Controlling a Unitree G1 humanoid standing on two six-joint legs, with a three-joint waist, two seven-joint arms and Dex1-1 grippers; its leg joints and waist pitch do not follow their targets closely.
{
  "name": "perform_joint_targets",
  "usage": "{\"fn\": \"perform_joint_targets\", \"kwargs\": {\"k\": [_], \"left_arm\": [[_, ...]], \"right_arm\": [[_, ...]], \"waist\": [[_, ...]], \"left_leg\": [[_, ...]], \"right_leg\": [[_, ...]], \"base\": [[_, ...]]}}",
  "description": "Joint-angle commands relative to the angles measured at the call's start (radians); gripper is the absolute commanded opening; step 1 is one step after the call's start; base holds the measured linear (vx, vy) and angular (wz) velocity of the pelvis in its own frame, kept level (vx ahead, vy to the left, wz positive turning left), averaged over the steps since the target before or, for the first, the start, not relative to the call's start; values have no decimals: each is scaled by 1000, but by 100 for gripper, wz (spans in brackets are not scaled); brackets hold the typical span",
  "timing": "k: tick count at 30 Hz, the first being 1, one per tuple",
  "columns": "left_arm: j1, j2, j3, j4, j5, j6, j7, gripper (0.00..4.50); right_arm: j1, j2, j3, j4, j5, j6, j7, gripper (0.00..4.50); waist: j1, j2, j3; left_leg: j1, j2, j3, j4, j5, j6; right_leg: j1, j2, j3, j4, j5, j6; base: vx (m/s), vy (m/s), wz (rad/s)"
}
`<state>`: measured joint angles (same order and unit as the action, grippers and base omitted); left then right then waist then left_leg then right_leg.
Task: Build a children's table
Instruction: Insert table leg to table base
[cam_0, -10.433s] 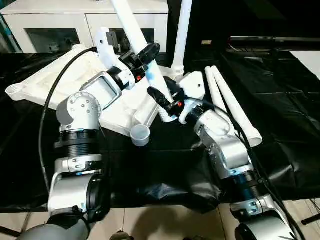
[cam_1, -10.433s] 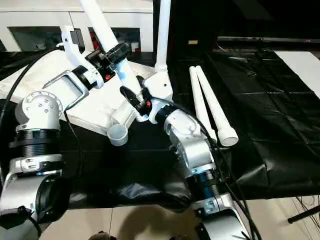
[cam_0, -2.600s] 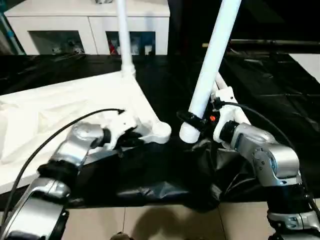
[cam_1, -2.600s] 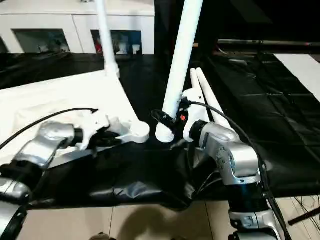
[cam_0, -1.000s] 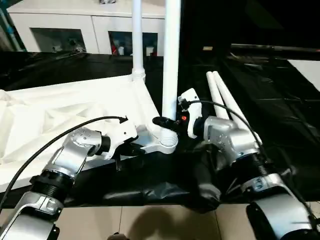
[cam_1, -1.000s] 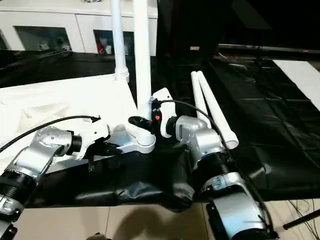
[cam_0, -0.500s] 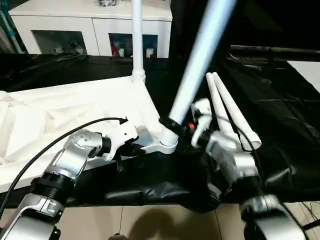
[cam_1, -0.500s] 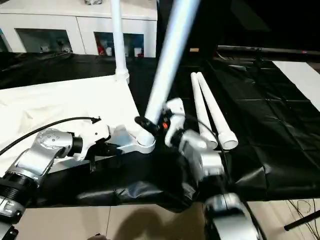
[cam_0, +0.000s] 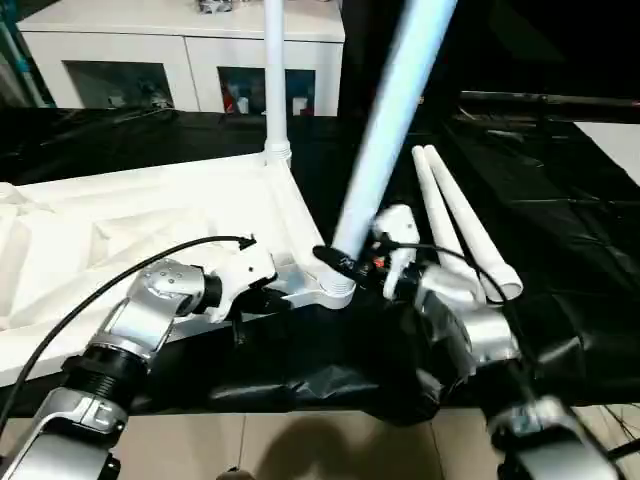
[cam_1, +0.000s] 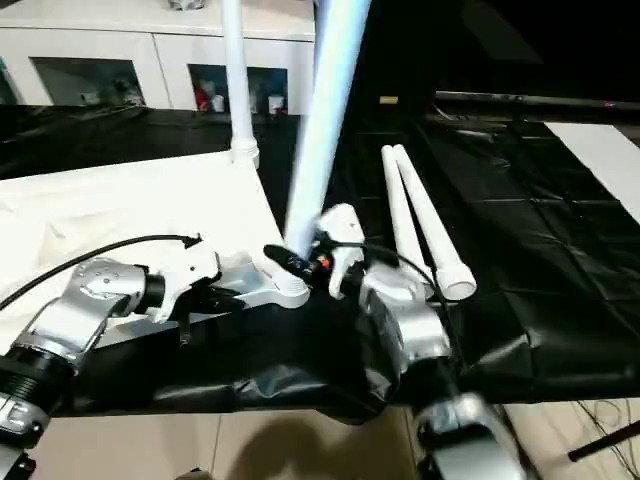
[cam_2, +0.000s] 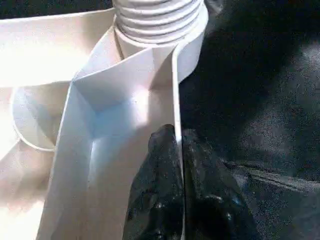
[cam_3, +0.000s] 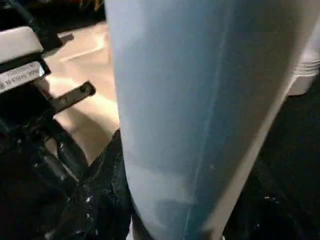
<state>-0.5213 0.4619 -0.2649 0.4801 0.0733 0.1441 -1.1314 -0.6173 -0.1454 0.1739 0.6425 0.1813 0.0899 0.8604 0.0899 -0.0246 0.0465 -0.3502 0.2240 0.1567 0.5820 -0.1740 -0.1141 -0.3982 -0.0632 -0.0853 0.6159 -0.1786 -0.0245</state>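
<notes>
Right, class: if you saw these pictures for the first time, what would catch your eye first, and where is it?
The tall white leg slanting up from the tabletop's near corner socket, gripped low by the right gripper. Beside it, the left gripper pinches the tabletop's rim, and a second leg stands upright at the far corner.

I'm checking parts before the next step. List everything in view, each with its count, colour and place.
table top: one, white, upside down on the sheet, left.
fitted leg: one, white, upright in the far corner socket.
held leg: one, white, tilted, foot at the near corner socket.
loose legs: two, white, lying side by side, right.
plastic sheet: one, black, under everything.
cabinet: one, white, behind.
left gripper: black jaws pinching the top's rim.
right gripper: black jaws around the held leg.
</notes>
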Motion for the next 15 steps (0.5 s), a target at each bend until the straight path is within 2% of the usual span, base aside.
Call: {"fn": "perform_joint_targets", "kwargs": {"k": [1, 3, 6, 9, 11, 13, 15], "left_arm": [[-23, -21, 3, -17, -37, -49, -3, 0], [-21, -19, 4, -23, -38, -46, -4, 0], [-14, -14, 6, -36, -43, -45, -12, 0], [-7, -12, 7, -49, -58, -48, -35, 0], [-1, -9, 5, -56, -74, -81, -74, 0], [-1, -9, 4, -56, -80, -87, -84, 0], [5, -2, -7, -63, -98, -100, -135, 0]], "right_arm": [[24, -13, 70, 98, -55, 91, 54, 186], [11, -22, 79, 115, -55, 109, 87, 186], [-1, -22, 62, 149, -38, 130, 113, 186], [-2, -28, 69, 171, -49, 103, 131, 186], [25, -38, 80, 170, -63, 47, 164, 186], [30, -39, 81, 167, -62, 38, 168, 186], [53, -45, 85, 143, -53, 34, 194, 186]], "waist": [[-5, -10, -53], [-3, -16, -55], [0, -17, -57], [0, -17, -60], [1, -12, -61], [-1, -16, -62], [1, -1, -64]], "left_leg": [[0, 5, 10, -68, -218, 34], [0, 7, 10, -69, -216, 31], [1, 7, 11, -70, -216, 26], [2, 9, 10, -70, -221, 18], [2, 9, 10, -71, -227, 15], [0, 10, 10, -73, -228, 17], [4, 10, 9, -72, -237, 14]], "right_leg": [[44, -72, 51, -89, -388, -117], [45, -72, 50, -86, -370, -122], [43, -74, 52, -86, -367, -122], [44, -75, 51, -84, -352, -125], [44, -75, 52, -84, -336, -130], [46, -71, 52, -78, -290, -145], [46, -72, 53, -77, -276, -155]], "base": [[0, 0, 0], [0, 0, 0], [0, 0, 0], [0, 0, 0], [0, 0, 0], [0, 0, 0], [0, 0, 0]]}}
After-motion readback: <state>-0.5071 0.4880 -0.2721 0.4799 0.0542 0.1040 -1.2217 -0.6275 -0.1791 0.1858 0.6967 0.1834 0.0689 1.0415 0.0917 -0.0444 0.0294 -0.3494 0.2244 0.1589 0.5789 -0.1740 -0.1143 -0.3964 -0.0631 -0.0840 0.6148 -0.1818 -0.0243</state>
